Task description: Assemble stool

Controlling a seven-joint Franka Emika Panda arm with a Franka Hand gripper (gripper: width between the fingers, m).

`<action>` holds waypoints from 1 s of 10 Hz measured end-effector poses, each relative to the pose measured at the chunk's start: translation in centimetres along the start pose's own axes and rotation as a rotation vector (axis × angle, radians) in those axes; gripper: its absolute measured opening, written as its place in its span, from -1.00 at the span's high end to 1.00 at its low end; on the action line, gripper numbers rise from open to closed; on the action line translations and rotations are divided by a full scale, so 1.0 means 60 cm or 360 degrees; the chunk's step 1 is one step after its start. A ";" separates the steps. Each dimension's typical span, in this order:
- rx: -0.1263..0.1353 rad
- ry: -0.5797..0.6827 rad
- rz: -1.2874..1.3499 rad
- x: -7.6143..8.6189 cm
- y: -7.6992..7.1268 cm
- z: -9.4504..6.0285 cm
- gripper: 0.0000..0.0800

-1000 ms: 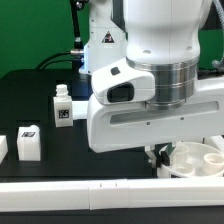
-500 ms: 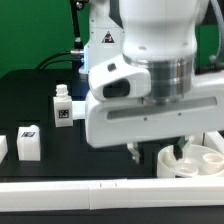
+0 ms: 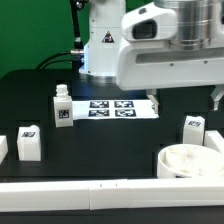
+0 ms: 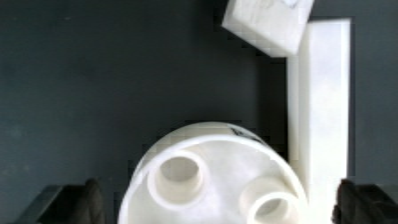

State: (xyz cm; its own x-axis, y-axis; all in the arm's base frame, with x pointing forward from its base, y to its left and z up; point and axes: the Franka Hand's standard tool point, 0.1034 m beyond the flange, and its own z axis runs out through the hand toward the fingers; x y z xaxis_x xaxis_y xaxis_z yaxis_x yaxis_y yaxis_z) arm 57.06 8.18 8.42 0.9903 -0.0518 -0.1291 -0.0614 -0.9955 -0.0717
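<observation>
The round white stool seat (image 3: 190, 160) lies underside up on the black table at the exterior view's lower right, with round sockets showing in the wrist view (image 4: 205, 175). My gripper (image 3: 185, 98) hangs open and empty well above it, and in the wrist view (image 4: 217, 205) its dark fingers (image 4: 71, 205) stand wide apart on either side of the seat. One tagged white leg (image 3: 192, 128) lies just behind the seat and also shows in the wrist view (image 4: 276, 25). One more leg stands and another lies at the exterior view's left.
The marker board (image 3: 118, 108) lies flat at the table's middle. A long white border bar (image 3: 100, 190) runs along the front edge, and another (image 4: 320, 100) runs beside the seat. A white piece (image 3: 2, 148) shows partly at the left edge.
The arm has risen and swung toward the exterior view's right, uncovering the marker board, the seat and the leg behind it. The seat stays on the table.
</observation>
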 end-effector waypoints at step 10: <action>-0.0029 -0.0032 0.0348 -0.119 -0.054 0.120 -0.62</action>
State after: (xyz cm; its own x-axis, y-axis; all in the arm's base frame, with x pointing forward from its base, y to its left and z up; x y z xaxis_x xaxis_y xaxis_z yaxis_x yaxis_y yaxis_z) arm 49.28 12.38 2.44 0.9510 -0.2651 -0.1594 -0.2719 -0.9621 -0.0221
